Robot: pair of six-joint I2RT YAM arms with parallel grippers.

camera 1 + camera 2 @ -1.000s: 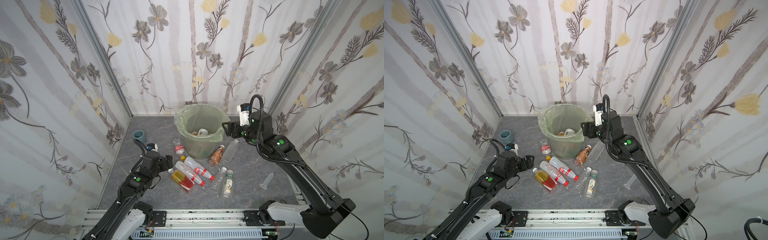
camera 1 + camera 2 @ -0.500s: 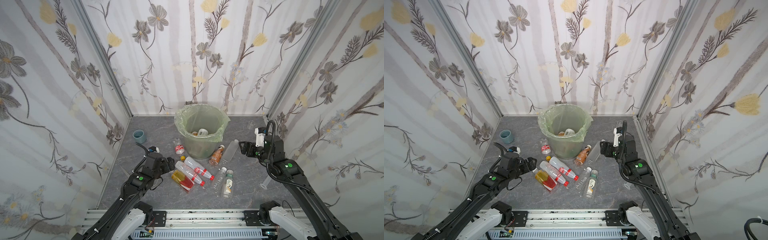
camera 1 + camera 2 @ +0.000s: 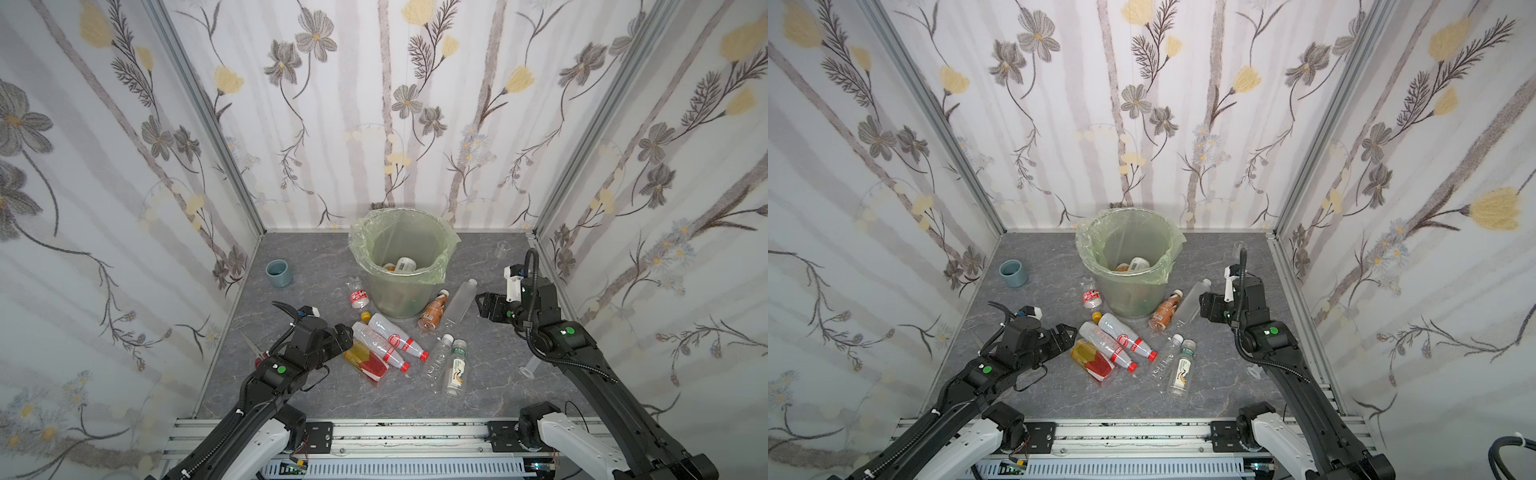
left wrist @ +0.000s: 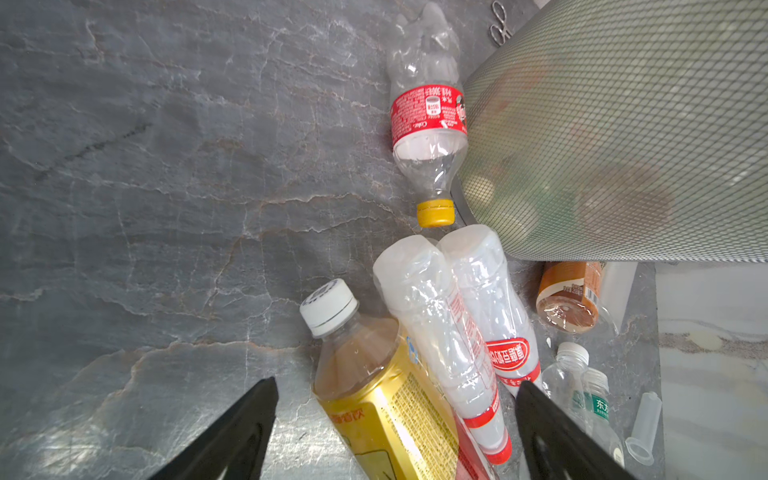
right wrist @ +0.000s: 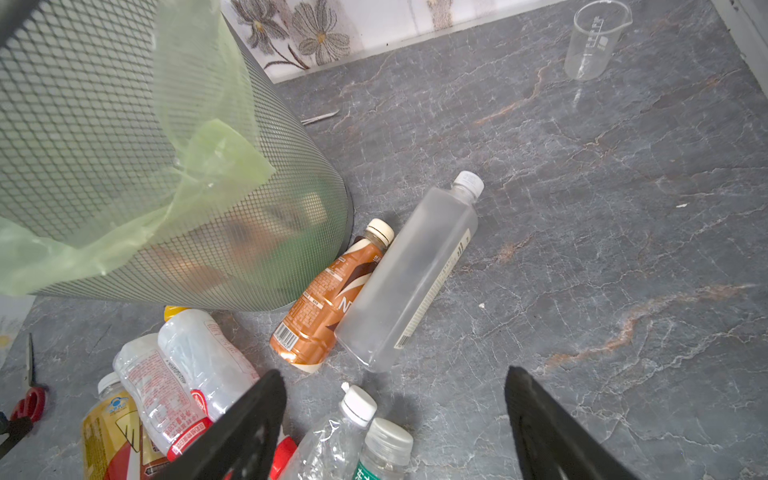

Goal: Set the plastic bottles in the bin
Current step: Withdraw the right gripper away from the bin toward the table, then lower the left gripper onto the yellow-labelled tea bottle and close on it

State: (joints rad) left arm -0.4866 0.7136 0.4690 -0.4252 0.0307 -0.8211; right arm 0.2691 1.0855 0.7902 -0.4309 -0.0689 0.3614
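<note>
The bin (image 3: 397, 295) stands at the back middle, with bottles (image 3: 405, 264) lying inside it. Several plastic bottles lie in front of it. These include a red-labelled one (image 3: 358, 297), two clear red-capped ones (image 3: 395, 336), a yellow tea bottle (image 4: 386, 399), a brown coffee bottle (image 5: 328, 299) and a frosted one (image 5: 409, 278). A crumpled clear bottle (image 3: 436, 359) and a white-labelled one (image 3: 455, 368) lie there too. My left gripper (image 4: 395, 382) is open over the tea bottle and a red-capped bottle. My right gripper (image 5: 392, 372) is open and empty, just right of the frosted bottle.
A blue-grey cup (image 3: 279, 273) stands at the back left and a clear beaker (image 3: 502, 248) at the back right. Red-handled scissors (image 3: 255, 347) lie left of my left arm. A small clear tube (image 3: 530, 368) lies by the right arm. Patterned walls close three sides.
My right arm has swung from the bin's rim down and to the right, ending low beside the frosted bottle. My left gripper has edged closer to the bottle pile.
</note>
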